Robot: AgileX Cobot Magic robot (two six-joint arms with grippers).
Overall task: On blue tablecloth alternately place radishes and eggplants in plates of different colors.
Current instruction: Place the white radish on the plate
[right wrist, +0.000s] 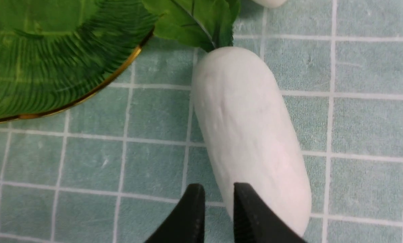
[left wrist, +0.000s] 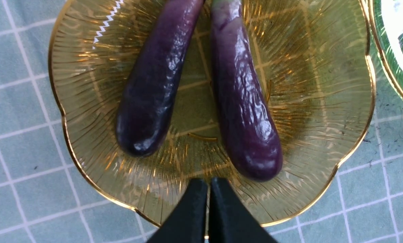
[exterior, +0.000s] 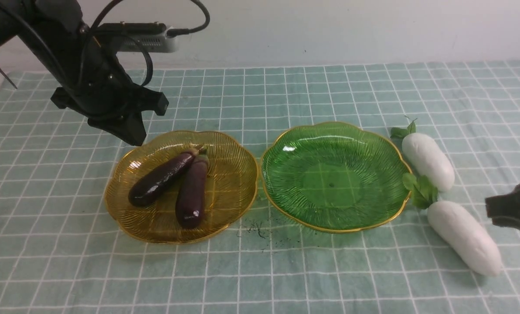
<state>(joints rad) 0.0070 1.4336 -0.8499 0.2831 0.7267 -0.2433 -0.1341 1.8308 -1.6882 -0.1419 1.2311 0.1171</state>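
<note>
Cloth (exterior: 260, 279): slight wrinkles, covers table.

Amber plate (exterior: 231, 174), centre-left of front view, holds both eggplants. Stems meet at upper right, bodies splay toward lower left: left eggplant (exterior: 160, 179), right eggplant (exterior: 192, 194).

Green plate (exterior: 334, 174), centre-right, sits just beside amber.

Radishes lie on cloth right of green plate: upper radish (exterior: 429, 161), lower radish (exterior: 464, 237). Lower one's leaves reach green rim.

L gripper (left wrist: 208, 189): raised over amber plate's upper-left rim in front view, fingers pressed together, holding nothing.

R gripper (right wrist: 218, 199): at right edge of front view, by lower radish's blunt end, narrow gap, nothing btw fingers; contact w/ radish can't tell.

Dark specks (exterior: 255, 229) on cloth, below gap btw plates.
</note>
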